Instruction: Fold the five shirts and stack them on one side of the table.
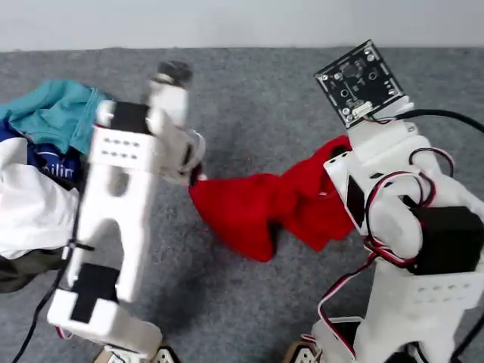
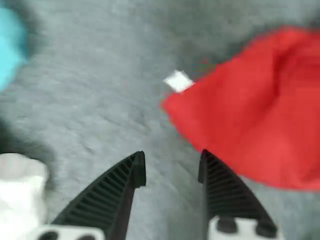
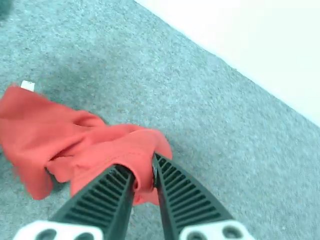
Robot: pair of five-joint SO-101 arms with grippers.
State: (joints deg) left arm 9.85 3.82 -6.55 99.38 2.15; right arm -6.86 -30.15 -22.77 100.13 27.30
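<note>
A crumpled red shirt [image 1: 261, 208] lies on the grey carpeted table [image 1: 265, 91] between the two arms. My right gripper [image 3: 144, 170] is shut on a bunched fold of the red shirt [image 3: 75, 135], holding that end lifted high. My left gripper [image 2: 170, 167] is part open a little way above the table, with nothing between its fingers. In the left wrist view the red shirt's [image 2: 260, 125] edge and its small white tag [image 2: 177, 80] lie just ahead of it and to one side. The other shirts are heaped at the table's left edge: teal [image 1: 57, 110], blue [image 1: 45, 162], white [image 1: 30, 204] and a dark one [image 1: 19, 272].
The left arm's white body [image 1: 113, 219] stands between the heap and the red shirt. The right arm [image 1: 408, 242], with its camera board [image 1: 359, 79], takes up the right side. Bare carpet stretches along the far edge below a pale wall [image 1: 242, 23].
</note>
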